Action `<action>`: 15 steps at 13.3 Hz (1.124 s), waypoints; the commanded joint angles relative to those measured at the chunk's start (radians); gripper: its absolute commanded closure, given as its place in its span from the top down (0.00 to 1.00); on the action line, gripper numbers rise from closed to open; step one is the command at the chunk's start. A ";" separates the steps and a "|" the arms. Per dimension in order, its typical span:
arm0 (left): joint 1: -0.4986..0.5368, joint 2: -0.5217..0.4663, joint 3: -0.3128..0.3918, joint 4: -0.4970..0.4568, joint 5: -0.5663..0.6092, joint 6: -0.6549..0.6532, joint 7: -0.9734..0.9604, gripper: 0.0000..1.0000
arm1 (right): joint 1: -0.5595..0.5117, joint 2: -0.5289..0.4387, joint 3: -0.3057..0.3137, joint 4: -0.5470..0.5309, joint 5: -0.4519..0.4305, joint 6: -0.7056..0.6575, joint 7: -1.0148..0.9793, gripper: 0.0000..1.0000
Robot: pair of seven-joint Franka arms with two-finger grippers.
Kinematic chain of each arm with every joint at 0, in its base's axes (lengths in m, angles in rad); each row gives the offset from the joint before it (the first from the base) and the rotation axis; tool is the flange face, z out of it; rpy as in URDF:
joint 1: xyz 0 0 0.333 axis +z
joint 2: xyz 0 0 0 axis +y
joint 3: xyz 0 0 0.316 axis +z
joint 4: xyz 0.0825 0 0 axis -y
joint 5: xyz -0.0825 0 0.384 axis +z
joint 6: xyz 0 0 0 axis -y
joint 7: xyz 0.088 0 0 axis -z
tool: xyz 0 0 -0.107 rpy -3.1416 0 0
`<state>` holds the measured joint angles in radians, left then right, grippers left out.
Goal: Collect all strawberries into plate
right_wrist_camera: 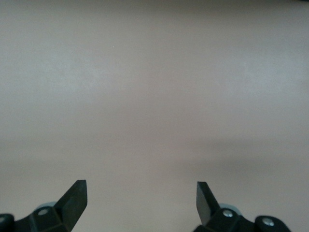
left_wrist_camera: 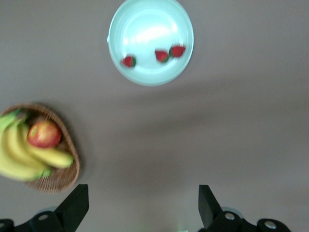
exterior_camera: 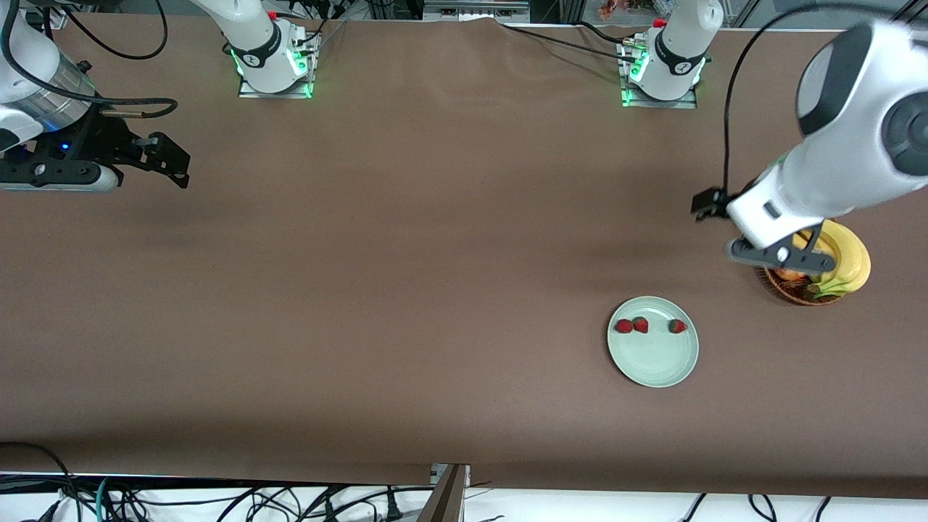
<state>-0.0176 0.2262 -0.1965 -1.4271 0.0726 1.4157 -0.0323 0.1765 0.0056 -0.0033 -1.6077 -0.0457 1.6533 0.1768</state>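
Three small red strawberries lie on the pale mint-green plate (exterior_camera: 652, 359): two side by side (exterior_camera: 624, 326) (exterior_camera: 640, 325) and one apart (exterior_camera: 677, 326). The left wrist view shows the plate (left_wrist_camera: 145, 29) with the berries (left_wrist_camera: 128, 61) (left_wrist_camera: 161, 55) (left_wrist_camera: 177, 50) on it. My left gripper (exterior_camera: 725, 227) (left_wrist_camera: 142, 198) is open and empty, up over bare table beside the basket, apart from the plate. My right gripper (exterior_camera: 172, 161) (right_wrist_camera: 141, 191) is open and empty, waiting over bare table at the right arm's end.
A brown wicker basket (exterior_camera: 797, 296) (left_wrist_camera: 58, 181) holds yellow bananas (exterior_camera: 850, 261) (left_wrist_camera: 19, 154) and a red apple (exterior_camera: 790, 275) (left_wrist_camera: 43, 134). It stands toward the left arm's end, a little farther from the front camera than the plate. The left arm partly covers it.
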 commanded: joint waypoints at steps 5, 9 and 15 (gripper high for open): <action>0.126 -0.269 0.028 -0.179 -0.123 0.024 0.172 1.00 | -0.003 0.005 0.003 0.025 0.001 -0.001 -0.002 1.00; 0.044 -0.277 0.103 -0.210 -0.017 0.095 0.163 1.00 | 0.003 0.017 0.006 0.049 0.003 0.000 -0.013 1.00; -0.047 -0.331 0.229 -0.311 -0.043 0.200 0.163 1.00 | -0.006 0.019 0.002 0.077 0.003 -0.004 -0.019 1.00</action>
<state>-0.0494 -0.0555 0.0194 -1.6903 0.0336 1.5922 0.1170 0.1778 0.0127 -0.0014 -1.5723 -0.0455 1.6604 0.1759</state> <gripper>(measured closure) 0.000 0.000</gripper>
